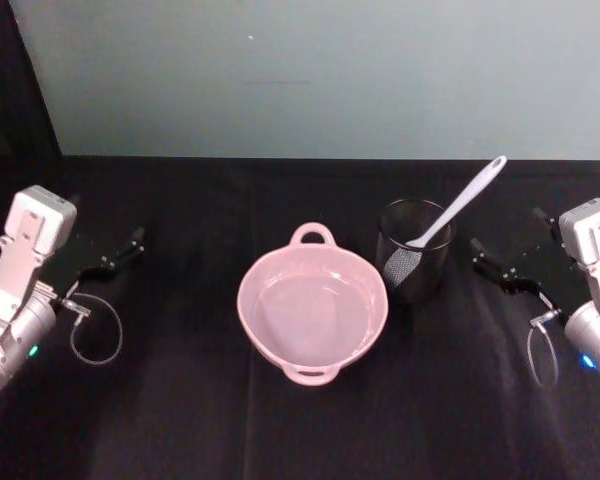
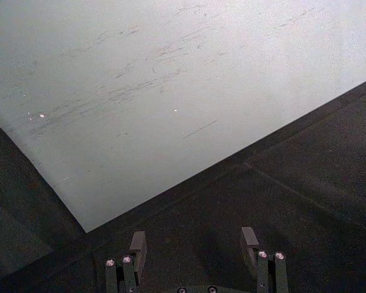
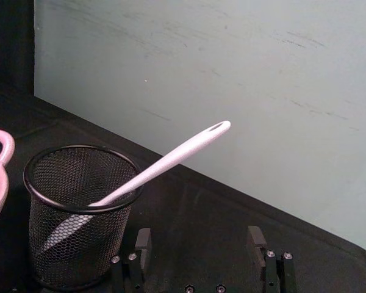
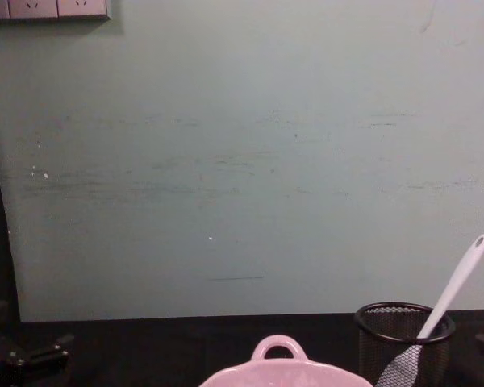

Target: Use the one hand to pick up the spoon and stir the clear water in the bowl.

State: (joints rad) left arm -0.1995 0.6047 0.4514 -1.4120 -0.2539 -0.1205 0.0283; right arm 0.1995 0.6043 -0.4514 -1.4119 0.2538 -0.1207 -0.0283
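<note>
— So, where is the spoon [image 1: 458, 205]?
— Blade-down in the mesh cup [image 1: 414, 262], handle leaning out, just right of the bowl [image 1: 313, 305] on the tabletop [image 1: 180, 420].
— And the grippers?
— Right gripper [image 3: 199, 241] waits near the cup, fingers wide apart, holding nothing. Left gripper [image 2: 194, 244] sits parked far left, equally spread and empty.
— The risk?
— A sideways pull on the handle could tip the cup, and a careless swing could splash the water.
</note>
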